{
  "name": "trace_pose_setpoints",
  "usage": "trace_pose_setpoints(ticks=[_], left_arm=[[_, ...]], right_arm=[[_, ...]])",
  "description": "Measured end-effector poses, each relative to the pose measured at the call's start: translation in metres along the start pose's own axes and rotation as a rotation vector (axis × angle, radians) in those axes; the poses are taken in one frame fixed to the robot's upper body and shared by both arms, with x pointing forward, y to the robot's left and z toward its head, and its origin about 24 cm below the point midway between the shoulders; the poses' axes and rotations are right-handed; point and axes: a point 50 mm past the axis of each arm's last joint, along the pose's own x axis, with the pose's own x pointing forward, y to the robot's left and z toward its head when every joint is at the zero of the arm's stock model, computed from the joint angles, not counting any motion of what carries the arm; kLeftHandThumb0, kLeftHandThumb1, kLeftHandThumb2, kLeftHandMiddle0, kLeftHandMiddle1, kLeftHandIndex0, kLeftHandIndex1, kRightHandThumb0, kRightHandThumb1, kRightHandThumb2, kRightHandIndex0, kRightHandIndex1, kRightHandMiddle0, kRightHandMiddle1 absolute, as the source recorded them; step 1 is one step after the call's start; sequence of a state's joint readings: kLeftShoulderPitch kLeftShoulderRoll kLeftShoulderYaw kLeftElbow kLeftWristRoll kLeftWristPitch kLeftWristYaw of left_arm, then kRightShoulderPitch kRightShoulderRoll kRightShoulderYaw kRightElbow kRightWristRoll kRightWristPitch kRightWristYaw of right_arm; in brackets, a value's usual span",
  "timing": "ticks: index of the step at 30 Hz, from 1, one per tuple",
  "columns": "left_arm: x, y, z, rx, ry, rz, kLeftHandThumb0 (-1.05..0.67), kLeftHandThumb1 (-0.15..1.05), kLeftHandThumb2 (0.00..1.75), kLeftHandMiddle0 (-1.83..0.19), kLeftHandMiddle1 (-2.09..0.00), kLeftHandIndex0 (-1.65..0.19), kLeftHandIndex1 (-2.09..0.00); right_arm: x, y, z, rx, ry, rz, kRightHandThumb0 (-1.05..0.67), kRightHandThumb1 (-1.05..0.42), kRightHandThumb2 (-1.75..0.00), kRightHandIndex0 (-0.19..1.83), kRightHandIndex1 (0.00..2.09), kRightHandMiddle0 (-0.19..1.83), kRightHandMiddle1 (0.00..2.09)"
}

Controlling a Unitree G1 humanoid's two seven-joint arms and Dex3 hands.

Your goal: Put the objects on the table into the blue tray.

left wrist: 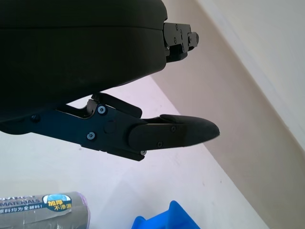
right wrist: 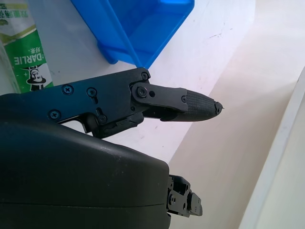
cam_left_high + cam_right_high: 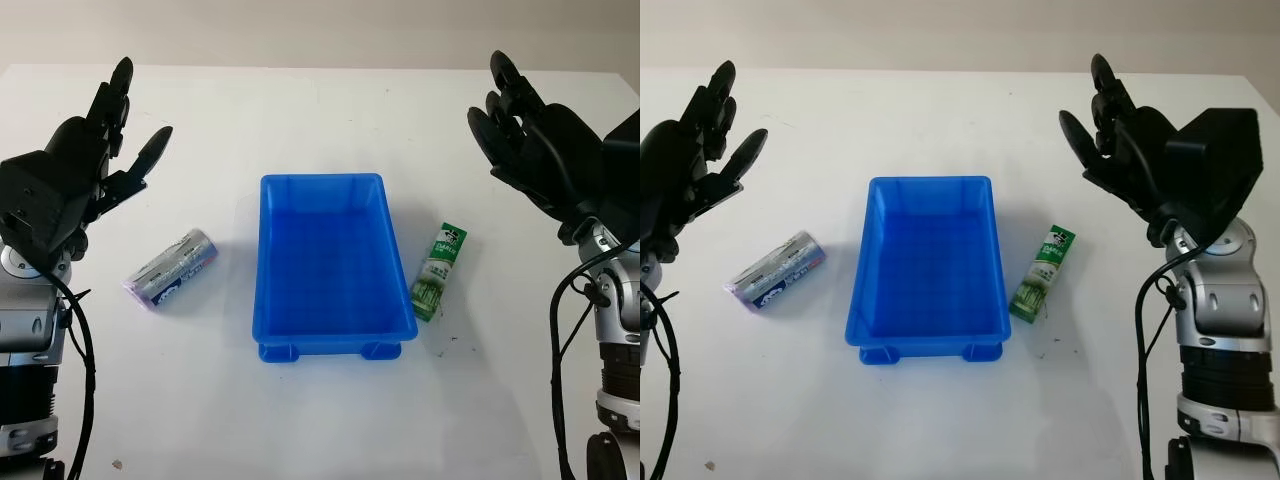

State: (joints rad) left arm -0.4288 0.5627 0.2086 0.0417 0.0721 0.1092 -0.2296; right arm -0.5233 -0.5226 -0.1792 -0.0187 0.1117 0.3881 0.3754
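You are looking at a bare test setup, the kind found in a lab or robotics workroom rather than a home. A plain white surface [image 3: 320, 110] is running edge to edge, meeting a blank beige wall [image 3: 320, 30] behind it. A few items are sitting on it like staged props: a blue tray [image 3: 325, 345], a grey roll [image 3: 172, 266] and a green toothpaste box [image 3: 439, 271]. No furnishing or decoration is showing around them.

Bright, even overhead light; the blue tray [image 3: 322, 265] casts only a faint, soft shadow on the white table [image 3: 320, 420], without glare, and both stay crisp
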Motion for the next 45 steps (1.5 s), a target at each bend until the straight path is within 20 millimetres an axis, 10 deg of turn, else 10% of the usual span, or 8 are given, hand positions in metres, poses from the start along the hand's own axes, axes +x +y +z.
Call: trace_pose_setpoints(ticks=[7, 15, 23, 31, 45], left_arm=[[0.0, -0.002, -0.001, 0.017, 0.001, -0.006, -0.73, 1.05, 0.38, 0.03, -0.06, 0.05, -0.07], [0.002, -0.002, 0.001, 0.018, 0.002, -0.006, -0.73, 1.05, 0.39, 0.03, -0.06, 0.05, -0.06], [0.002, -0.001, 0.003, 0.016, -0.003, -0.007, -0.71, 1.05, 0.4, 0.06, -0.05, 0.08, -0.05], [0.002, -0.002, 0.0, 0.017, 0.001, -0.024, -0.74, 1.05, 0.38, 0.06, -0.05, 0.07, -0.05], [0.004, -0.003, -0.001, 0.006, -0.012, -0.042, -0.72, 1.05, 0.39, 0.07, -0.05, 0.1, -0.04]], right_arm=[[0.004, 0.001, -0.001, -0.045, 0.025, 0.024, -0.58, -1.05, -0.48, -0.19, 0.0, -0.19, 0.0], [0.004, -0.012, 0.01, -0.189, 0.003, 0.078, -0.55, -0.92, -0.08, 0.12, 0.16, 0.09, 0.14], [-0.004, -0.024, 0.044, -0.717, -0.094, 0.136, -0.49, -0.75, -0.04, 0.47, 0.25, 0.51, 0.16], [-0.021, -0.016, 0.032, -1.222, -0.006, 0.405, -0.46, -0.74, -0.05, 0.25, 0.07, 0.33, 0.02], [-0.034, 0.002, 0.016, -1.423, -0.052, 0.565, -0.43, -0.77, -0.06, 0.38, 0.1, 0.38, 0.07]])
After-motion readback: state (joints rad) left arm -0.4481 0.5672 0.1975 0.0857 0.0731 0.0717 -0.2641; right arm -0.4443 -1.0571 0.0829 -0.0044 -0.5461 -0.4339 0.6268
